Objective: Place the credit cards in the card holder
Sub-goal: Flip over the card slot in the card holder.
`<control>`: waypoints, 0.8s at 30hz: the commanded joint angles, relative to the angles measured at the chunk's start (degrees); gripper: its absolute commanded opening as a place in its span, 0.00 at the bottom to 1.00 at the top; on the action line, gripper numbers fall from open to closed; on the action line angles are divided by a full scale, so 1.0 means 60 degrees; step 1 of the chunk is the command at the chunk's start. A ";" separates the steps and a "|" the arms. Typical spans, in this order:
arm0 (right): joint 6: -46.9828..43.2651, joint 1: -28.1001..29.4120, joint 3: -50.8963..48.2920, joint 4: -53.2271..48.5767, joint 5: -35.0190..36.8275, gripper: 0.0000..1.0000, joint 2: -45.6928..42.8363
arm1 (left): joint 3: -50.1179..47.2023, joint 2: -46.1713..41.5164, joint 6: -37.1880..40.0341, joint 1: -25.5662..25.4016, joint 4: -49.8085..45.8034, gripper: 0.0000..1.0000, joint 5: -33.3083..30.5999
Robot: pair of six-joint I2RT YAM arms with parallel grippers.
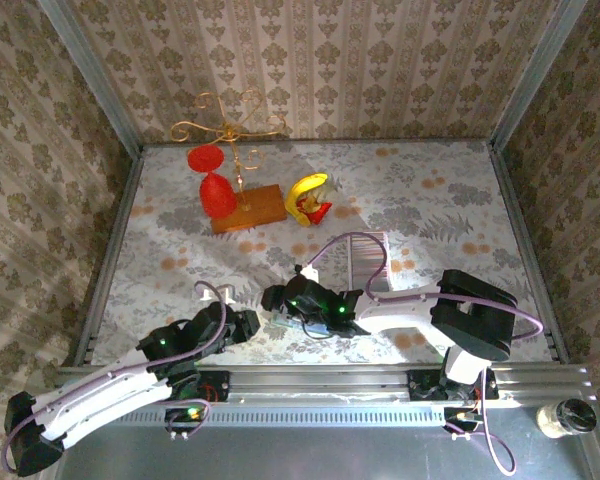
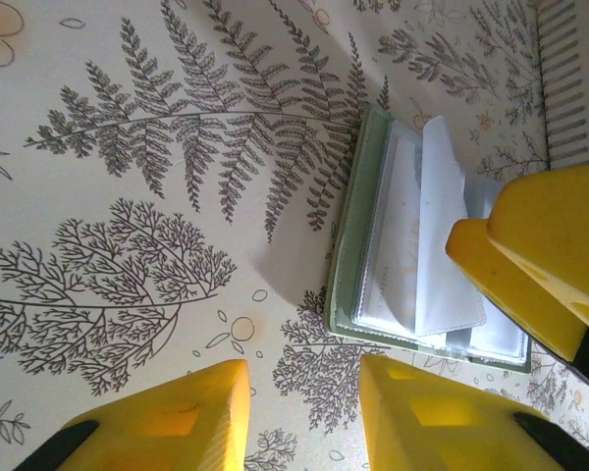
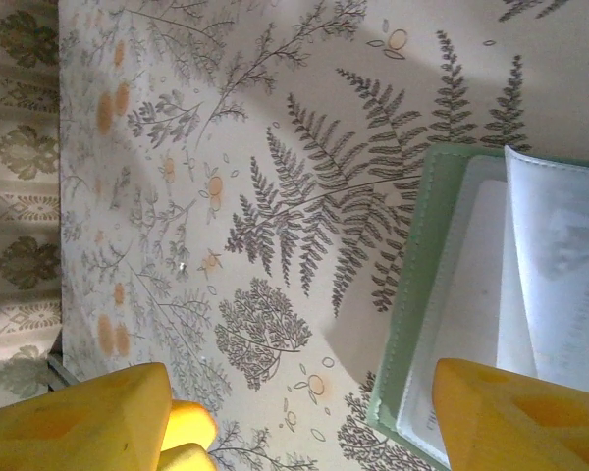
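Note:
The card holder (image 2: 358,245) lies open on the fern-patterned table, its sage-green rim around clear sleeves, one sleeve (image 2: 442,226) standing up. In the right wrist view the card holder (image 3: 419,294) takes up the right side. A white slotted rack lies just beyond both grippers; the rack's edge (image 2: 572,78) shows at the top right of the left wrist view. My left gripper (image 2: 304,422) is open over bare table, just short of the holder's near corner. My right gripper (image 3: 294,422) is open astride the holder's edge, with one finger (image 3: 520,412) over its inside.
At the back of the table a gold wire stand with red ornaments (image 1: 220,185) sits on a wooden base (image 1: 248,208), with a yellow and red toy (image 1: 308,195) beside it. A small jar (image 1: 566,416) stands off the table at the near right. Metal rails edge the table.

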 commanded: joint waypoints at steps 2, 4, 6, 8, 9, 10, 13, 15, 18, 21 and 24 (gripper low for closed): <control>-0.0044 0.0041 0.0240 0.0530 0.0094 0.72 0.0425 | 0.0064 -0.0286 -0.0113 0.0080 -0.0451 0.34 -0.0356; -0.0068 0.0026 0.0295 0.0679 0.0094 0.72 0.0504 | 0.0182 -0.0476 -0.0100 0.0085 -0.0765 0.32 -0.0523; -0.0084 0.0011 0.0382 0.0748 0.0074 0.72 0.0587 | 0.0464 -0.0741 -0.0247 0.0083 -0.1609 0.29 -0.0982; -0.0155 -0.0003 0.0489 0.0799 -0.0033 0.72 0.0678 | 0.0781 -0.1028 -0.0418 0.0088 -0.2501 0.29 -0.1629; -0.0171 -0.0008 0.0567 0.0820 -0.0038 0.72 0.0712 | 0.0917 -0.1173 -0.0490 0.0083 -0.2901 0.30 -0.1922; -0.0185 -0.0018 0.0616 0.0866 -0.0054 0.72 0.0756 | 0.0995 -0.1269 -0.0486 0.0079 -0.3083 0.31 -0.2083; -0.0224 -0.0076 0.0739 0.0939 -0.0067 0.72 0.0843 | 0.1075 -0.1362 -0.0446 0.0095 -0.3139 0.35 -0.2192; -0.0300 -0.0102 0.0812 0.1037 -0.0041 0.72 0.0871 | 0.1064 -0.1262 -0.0460 0.0104 -0.3016 0.37 -0.2131; -0.0420 -0.0163 0.0957 0.1063 -0.0017 0.72 0.0981 | 0.1121 -0.1059 -0.0528 0.0117 -0.2987 0.38 -0.2209; -0.0467 -0.0277 0.1069 0.1275 -0.0145 0.72 0.1237 | 0.1242 -0.0959 -0.0474 0.0117 -0.3028 0.39 -0.2332; -0.0465 -0.0398 0.1167 0.1658 -0.0365 0.72 0.1560 | 0.1313 -0.0948 -0.0389 0.0123 -0.2990 0.40 -0.2337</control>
